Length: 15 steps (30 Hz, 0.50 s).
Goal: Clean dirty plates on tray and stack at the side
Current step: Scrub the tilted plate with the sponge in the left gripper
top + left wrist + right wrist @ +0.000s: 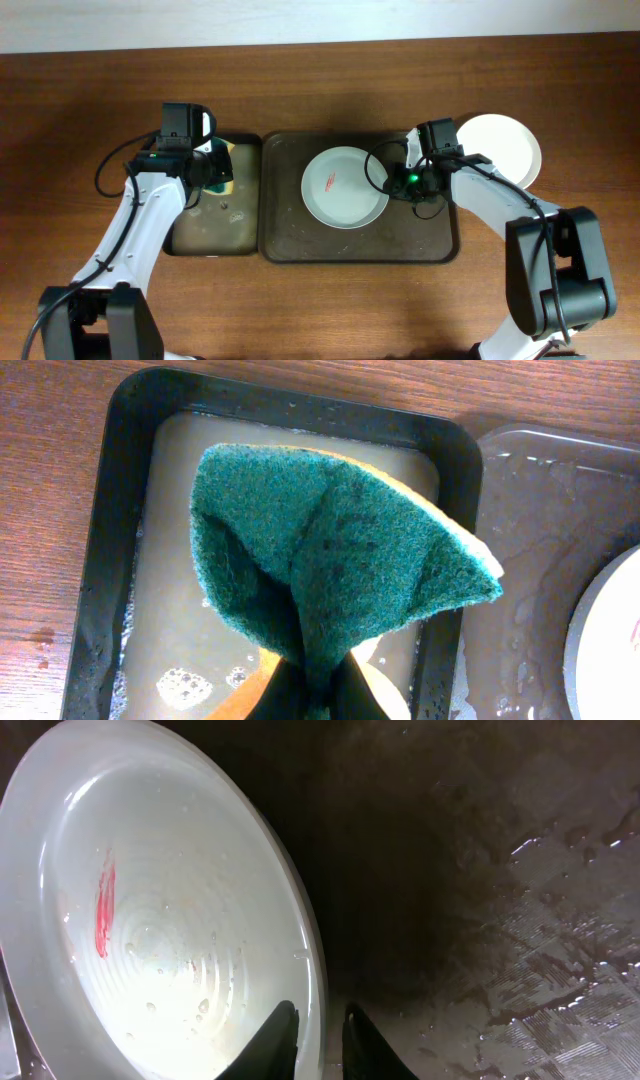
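Note:
A white plate (338, 195) with a red smear (103, 910) lies on the large dark brown tray (425, 240). My right gripper (390, 184) is closing on this plate's right rim, one finger (276, 1038) inside the plate (170, 930) and the other outside over the wet tray (480, 900). A second, clean white plate (503, 147) sits on the bare wood at the right. My left gripper (213, 166) is shut on a folded green-yellow sponge (330, 560), held above the narrow tray (115, 520). The left gripper (318, 695) pinches the sponge's lower end.
The narrow dark tray (215, 235) holds cloudy soapy water with bubbles (180, 685). It sits against the left edge of the large tray (540, 510). Brown wood tabletop (320, 310) surrounds both trays. The plate's edge (610, 650) shows at the right of the left wrist view.

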Tool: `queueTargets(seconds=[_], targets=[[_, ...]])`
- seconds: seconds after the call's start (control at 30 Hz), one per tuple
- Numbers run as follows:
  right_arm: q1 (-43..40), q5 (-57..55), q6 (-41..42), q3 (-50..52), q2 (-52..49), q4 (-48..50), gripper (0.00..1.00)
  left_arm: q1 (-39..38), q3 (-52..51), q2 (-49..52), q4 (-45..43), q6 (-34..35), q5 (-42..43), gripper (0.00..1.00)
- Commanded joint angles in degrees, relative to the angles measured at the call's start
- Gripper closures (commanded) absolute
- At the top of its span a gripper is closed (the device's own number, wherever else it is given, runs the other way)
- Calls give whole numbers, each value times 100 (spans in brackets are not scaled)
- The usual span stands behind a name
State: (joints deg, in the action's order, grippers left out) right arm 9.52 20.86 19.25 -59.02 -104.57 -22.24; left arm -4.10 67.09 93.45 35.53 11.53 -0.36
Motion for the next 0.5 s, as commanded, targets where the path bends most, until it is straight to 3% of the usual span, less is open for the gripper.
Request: queueTargets(seconds=[0.0, 0.47], targets=[[22, -55, -37, 66, -83, 11, 86, 9, 52, -2, -9, -96, 85, 100], [22, -50, -37, 299, -92, 225, 93, 9, 52, -2, 28, -96, 83, 100]])
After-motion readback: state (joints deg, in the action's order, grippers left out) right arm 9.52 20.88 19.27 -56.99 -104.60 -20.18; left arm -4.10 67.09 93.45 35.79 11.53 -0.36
